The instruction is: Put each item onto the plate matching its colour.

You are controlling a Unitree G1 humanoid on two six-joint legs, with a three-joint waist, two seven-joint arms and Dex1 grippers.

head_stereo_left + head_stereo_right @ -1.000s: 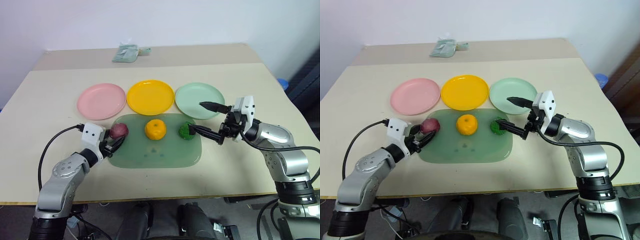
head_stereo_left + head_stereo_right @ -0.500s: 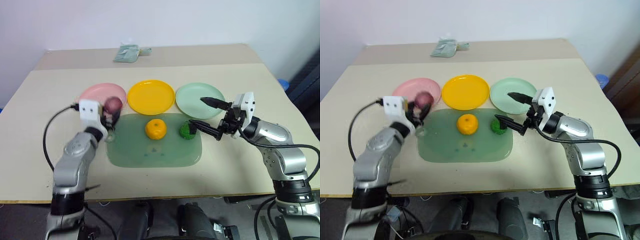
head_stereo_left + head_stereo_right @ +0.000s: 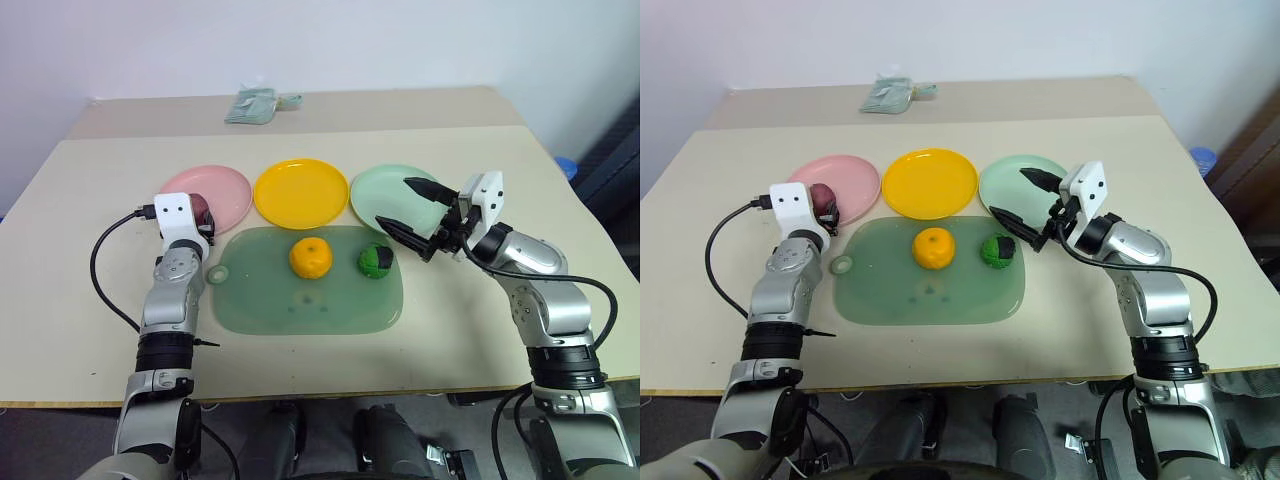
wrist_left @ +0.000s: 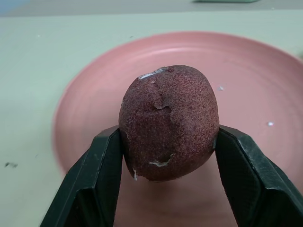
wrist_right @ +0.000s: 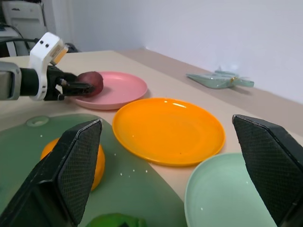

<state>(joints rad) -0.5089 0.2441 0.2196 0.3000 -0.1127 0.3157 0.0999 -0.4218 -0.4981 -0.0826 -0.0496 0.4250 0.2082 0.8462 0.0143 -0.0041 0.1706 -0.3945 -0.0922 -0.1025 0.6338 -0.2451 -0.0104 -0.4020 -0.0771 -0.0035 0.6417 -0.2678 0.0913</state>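
Observation:
The dark maroon ball (image 4: 168,120) sits between my left gripper's (image 4: 168,146) two black fingers (image 4: 97,179), which press on both its sides; it is over the near part of the pink plate (image 3: 232,186), and I cannot tell whether it touches it. The orange ball (image 3: 311,258) and the green ball (image 3: 374,261) lie on the translucent green mat (image 3: 300,305). My right gripper (image 3: 392,202) stands open and empty over the near left edge of the mint green plate (image 3: 385,188), just beyond the green ball. The yellow-orange plate (image 3: 301,192) is bare.
A pale green packet (image 3: 252,105) lies at the far side of the table, behind the plates. The mat has a small round hole (image 3: 216,274) at its left edge, close to my left forearm.
My left gripper lifted the maroon ball off the mat's left edge and carried it away from me over the pink plate. My right gripper edged a little farther toward the green plate.

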